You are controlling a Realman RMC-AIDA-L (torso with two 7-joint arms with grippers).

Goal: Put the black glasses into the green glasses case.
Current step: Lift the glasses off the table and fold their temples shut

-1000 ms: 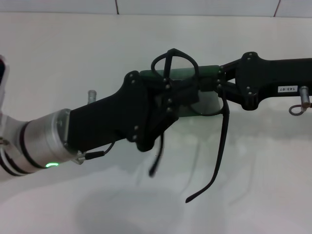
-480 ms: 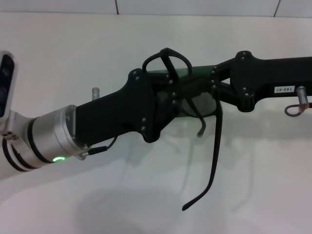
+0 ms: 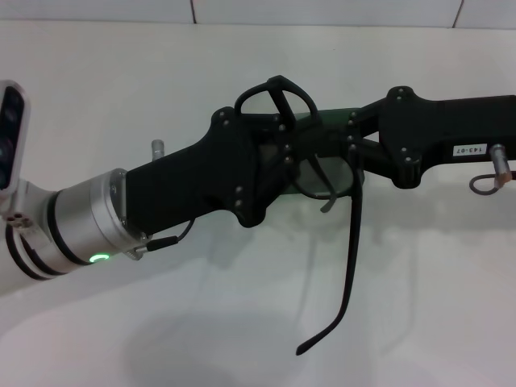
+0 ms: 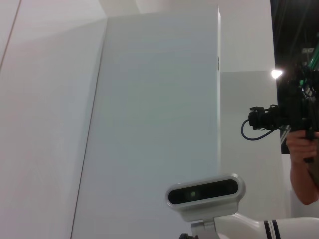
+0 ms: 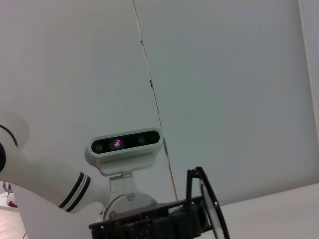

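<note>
Left gripper [image 3: 284, 153]: reaches in from the left, clamped on the bridge of the black glasses [image 3: 343, 250]. One lens rim stands above its fingers; one temple arm hangs down below toward the white table [image 3: 201, 81].

Green glasses case [image 3: 334, 118]: directly behind both grippers, mostly hidden.

Right gripper [image 3: 355, 145]: enters from the right, tips meeting the frame; fingers nearly closed, holding it.

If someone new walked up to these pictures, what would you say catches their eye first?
Two chunky black grippers meet at mid-table: the left gripper reaches in from the left, the right gripper from the right. Between them are the thin black-framed glasses, one lens ring up and one long temple arm trailing toward the camera. Behind them, mostly hidden, the dark green glasses case shows only a strip on the white table.
</note>
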